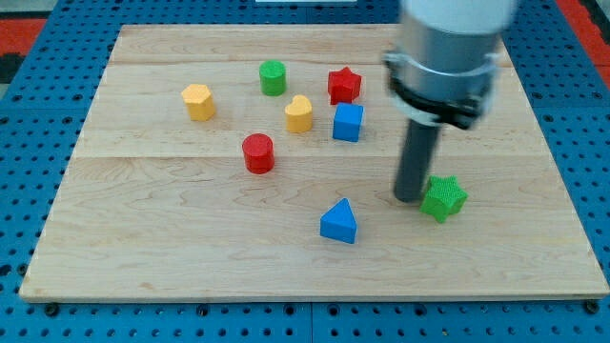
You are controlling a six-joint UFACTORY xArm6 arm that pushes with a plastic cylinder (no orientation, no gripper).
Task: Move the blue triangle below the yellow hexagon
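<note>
No jaws on this rig, so nothing to report open or closed; it's just the rod. My tip [409, 198] sits right of centre in the frame, just beside the green star [443, 197], possibly touching its left edge; can't tell.

Blue triangle [339, 222] is lower centre, down-left of my tip with a clear gap. Yellow hexagon [198, 101] is upper left, well apart from it. Tabletop [143, 257] below the hexagon is bare, so the target spot looks free.

Risks, as I judge them:
- Red cylinder [257, 152] sits near the straight line from triangle to target; a direct diagonal push may clip it.
- Triangle's sloped faces: an off-centre push likely spins it or lets it slip off my tip.
- Leaving from here could nudge the green star if contact exists.
- Yellow heart [299, 113] and blue cube [348, 122] sit above the path; an upward drift would hit them.
</note>
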